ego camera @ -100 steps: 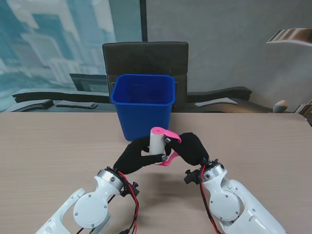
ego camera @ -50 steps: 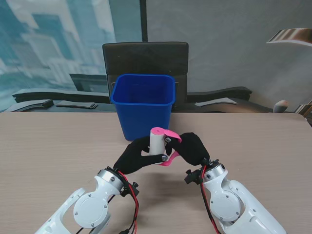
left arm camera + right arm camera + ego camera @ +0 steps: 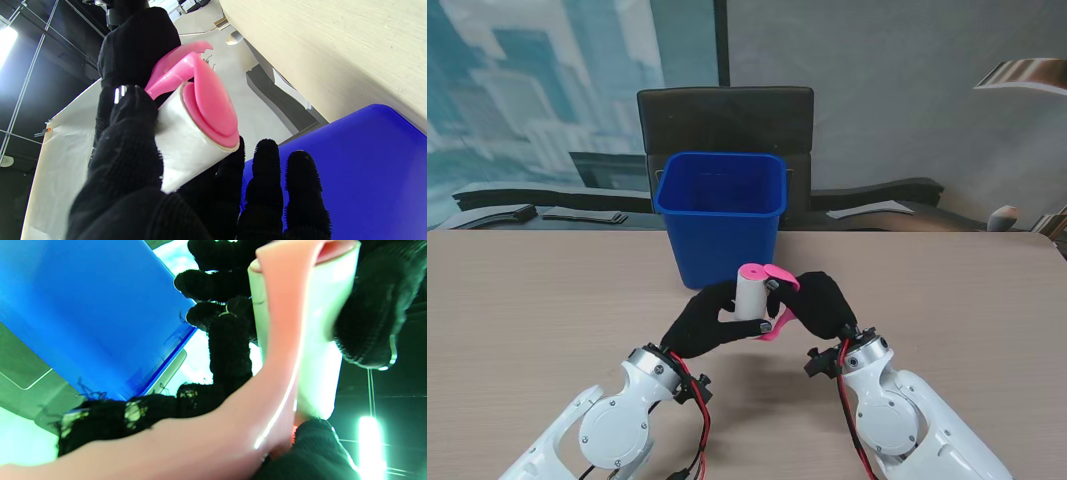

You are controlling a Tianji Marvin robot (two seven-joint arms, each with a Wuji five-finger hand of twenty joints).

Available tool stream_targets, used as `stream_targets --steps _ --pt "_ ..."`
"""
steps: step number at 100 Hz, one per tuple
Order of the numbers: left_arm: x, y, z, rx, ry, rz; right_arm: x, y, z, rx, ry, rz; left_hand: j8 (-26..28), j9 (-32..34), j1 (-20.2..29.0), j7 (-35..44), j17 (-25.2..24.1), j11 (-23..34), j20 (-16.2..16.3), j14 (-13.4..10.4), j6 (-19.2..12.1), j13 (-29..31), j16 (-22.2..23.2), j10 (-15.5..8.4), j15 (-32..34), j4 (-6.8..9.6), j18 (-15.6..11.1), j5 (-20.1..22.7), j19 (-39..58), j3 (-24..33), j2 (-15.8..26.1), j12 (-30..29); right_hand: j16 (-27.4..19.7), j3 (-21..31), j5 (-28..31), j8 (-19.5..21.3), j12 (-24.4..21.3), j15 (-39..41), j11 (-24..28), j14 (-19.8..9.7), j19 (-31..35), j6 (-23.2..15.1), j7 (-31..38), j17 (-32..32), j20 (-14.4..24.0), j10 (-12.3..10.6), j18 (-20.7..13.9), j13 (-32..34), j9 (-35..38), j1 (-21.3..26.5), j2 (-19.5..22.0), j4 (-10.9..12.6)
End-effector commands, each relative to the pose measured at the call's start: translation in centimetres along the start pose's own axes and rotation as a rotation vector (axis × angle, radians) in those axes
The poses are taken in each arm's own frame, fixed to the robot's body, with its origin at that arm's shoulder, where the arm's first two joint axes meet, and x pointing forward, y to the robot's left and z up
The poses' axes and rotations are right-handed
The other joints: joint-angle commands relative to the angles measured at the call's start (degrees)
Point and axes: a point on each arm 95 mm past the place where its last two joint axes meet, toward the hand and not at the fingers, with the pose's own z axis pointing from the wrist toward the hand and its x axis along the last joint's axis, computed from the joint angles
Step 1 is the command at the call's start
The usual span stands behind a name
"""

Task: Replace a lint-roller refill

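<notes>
A pink lint roller with a white refill roll on its core is held up over the table between both black-gloved hands. My left hand is wrapped around the white refill roll, thumb and fingers on its side. My right hand grips the pink handle, which curves up to the roll's pink end cap. In the right wrist view the white roll stands upright beside the pink arm. The roll sits just nearer to me than the blue bin.
The blue bin stands open-topped at the middle of the far table side. Behind it is a dark chair. The wooden table top stretches out to left and right of the hands.
The roll and handle shifted very slightly; both hands keep the same hold in the same place.
</notes>
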Motion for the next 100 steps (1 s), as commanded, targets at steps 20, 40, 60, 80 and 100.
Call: stream_targets --steps 20,40,60,80,100 --pt "-0.33 0.44 -0.08 -0.025 -0.001 0.007 0.74 -0.22 0.31 -0.009 0.009 0.012 1.0 -1.6 9.8 10.9 -0.5 1.1 0.7 -0.2 -9.9 -2.1 0.6 -1.4 1.4 3.61 -0.8 3.1 1.6 8.3 8.6 0.3 0.4 -1.6 1.6 -1.6 -0.1 6.7 4.3 -19.5 11.4 1.3 -1.4 3.5 0.6 4.6 -11.6 -0.8 2.9 -2.9 5.7 -0.3" --pt "-0.45 0.55 -0.01 -0.034 -0.003 0.007 0.79 -0.30 0.41 -0.011 0.011 0.018 1.1 -1.6 9.8 10.9 -0.6 1.0 0.6 -0.2 -9.9 -2.1 0.6 -1.4 1.3 3.63 -0.7 3.2 1.6 8.3 8.5 0.3 0.6 -1.3 1.0 -2.6 0.0 6.6 4.6 -20.1 11.4 1.7 -1.6 3.6 0.7 4.1 -12.1 -0.8 2.8 -4.6 4.5 -0.4" --pt "-0.54 0.64 0.12 -0.039 -0.006 0.007 0.80 -0.33 0.45 -0.014 0.014 0.016 1.1 -1.5 9.9 10.9 -0.6 1.0 0.6 -0.1 -9.9 -2.0 0.5 -1.3 1.3 3.65 -0.7 3.2 1.6 8.3 8.5 0.3 1.0 -1.4 -1.5 -3.3 0.3 6.4 5.0 -21.4 11.4 3.9 -2.6 3.6 0.7 2.7 -12.8 -0.8 2.8 -7.3 -2.0 -0.4" --pt "-0.69 0.73 0.20 -0.045 -0.009 0.008 0.78 -0.35 0.46 -0.014 0.013 0.015 1.1 -1.5 9.9 10.8 -0.6 1.0 0.6 -0.2 -9.8 -2.0 0.5 -1.4 1.3 3.63 -0.7 3.2 1.6 8.4 8.5 0.3 1.2 -0.4 -1.8 -2.7 0.4 6.3 5.1 -21.7 11.4 4.5 -2.3 3.7 0.7 2.3 -13.2 -0.7 2.8 -9.1 -2.4 -0.3" --pt "-0.79 0.70 0.20 -0.047 -0.014 0.012 0.83 -0.33 0.46 -0.021 0.007 0.018 1.1 -1.5 9.9 10.8 -0.6 0.9 0.6 -0.2 -9.9 -2.0 0.5 -1.4 1.3 3.61 -0.7 3.3 1.6 8.4 8.5 0.3 1.2 0.4 -1.8 -2.8 0.4 6.3 5.0 -21.1 11.4 4.0 -2.6 3.6 0.9 3.0 -12.7 -0.7 2.8 -8.1 1.3 -0.2"
